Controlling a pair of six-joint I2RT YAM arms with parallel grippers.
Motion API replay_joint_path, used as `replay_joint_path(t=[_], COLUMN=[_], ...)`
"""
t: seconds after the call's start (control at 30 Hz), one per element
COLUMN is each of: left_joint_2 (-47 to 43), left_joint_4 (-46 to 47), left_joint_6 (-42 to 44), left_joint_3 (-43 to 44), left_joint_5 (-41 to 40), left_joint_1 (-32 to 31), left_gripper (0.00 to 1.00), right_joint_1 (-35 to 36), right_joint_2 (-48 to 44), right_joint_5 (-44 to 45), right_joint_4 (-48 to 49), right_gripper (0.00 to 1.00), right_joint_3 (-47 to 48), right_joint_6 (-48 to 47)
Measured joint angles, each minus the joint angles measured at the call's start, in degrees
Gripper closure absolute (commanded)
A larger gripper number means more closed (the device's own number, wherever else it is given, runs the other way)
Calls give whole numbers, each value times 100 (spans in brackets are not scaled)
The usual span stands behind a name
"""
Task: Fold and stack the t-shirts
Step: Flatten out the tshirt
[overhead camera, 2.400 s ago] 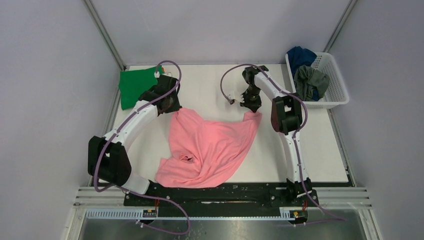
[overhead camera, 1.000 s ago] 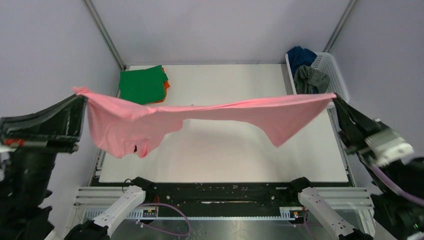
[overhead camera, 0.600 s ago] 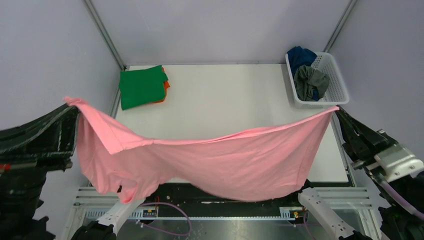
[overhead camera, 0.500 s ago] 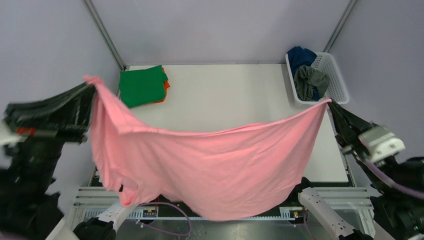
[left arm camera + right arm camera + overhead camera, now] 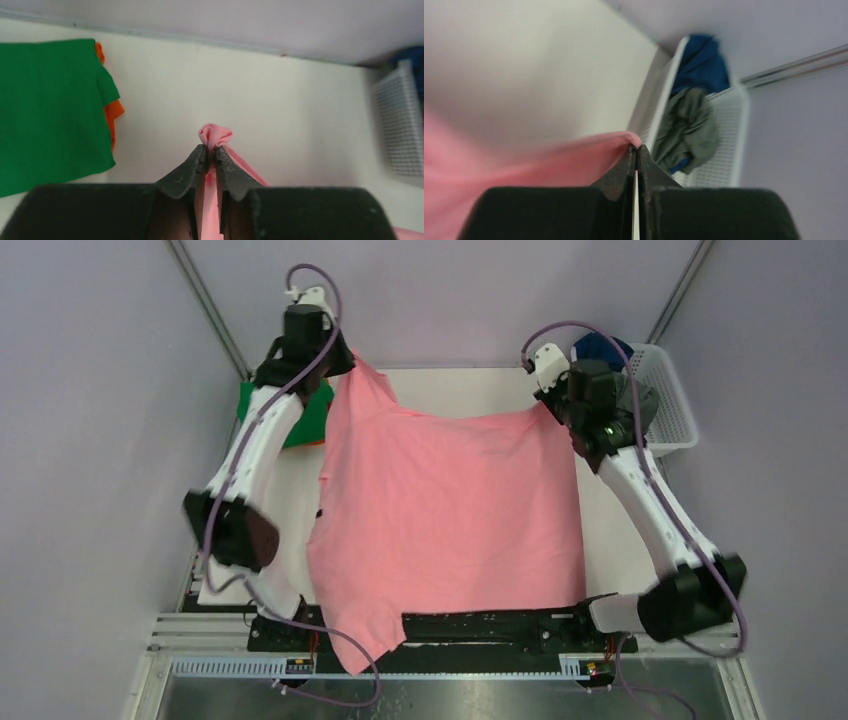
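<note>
Pink t-shirt (image 5: 450,500): far corners pinched in left tool (image 5: 210,150) and right tool (image 5: 636,150), both clamped tight. Near hem overhangs tabletop (image 5: 460,390); on release, hanging weight may drag it off.

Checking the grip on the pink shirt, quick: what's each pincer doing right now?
Left pincer: closed on a bunched corner of the pink t-shirt.
Right pincer: closed on the pink t-shirt's other far corner.

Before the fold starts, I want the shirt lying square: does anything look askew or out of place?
Yes. The pink t-shirt lies skewed: its near left corner spills over the table edge onto the black base rail, while the right side does not.
</note>
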Motion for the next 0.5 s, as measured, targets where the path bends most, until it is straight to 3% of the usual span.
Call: replay_joint_path(t=[0.07,0.1,0.13,0.17,0.2,0.27,0.33,0.5], left_joint_2=[1010,1637,2216,2872,3394,4225,4542,3866], left_joint_4=[-118,-251,-413,-520,-577,-769,-988,-796], left_joint_6=[70,96,111,129,186,170,133,63], left_joint_3=[407,793,1274,1849,2293,2959,3003,1810], left_joint_5=[-151,-227,-299,-361,-404,-457,-455,-420], left_joint_1=[0,0,0,0,0,0,0,0], left_gripper=[79,65,41,10,2,1,1,1], right_joint_1=[-179,-225,-262,-291,-306,-321,-323,-323], right_joint_2=[970,1360,1808,2256,2750,3589,4022,3724], right_joint_5=[17,39,74,109,175,271,339,404], right_joint_4=[245,306,356,398,404,415,378,459], right_gripper=[61,51,39,25,6,1,1,0], right_joint_3=[2,46,162,330,592,1126,1447,1270], right_joint_6=[140,221,289,358,413,555,719,1534])
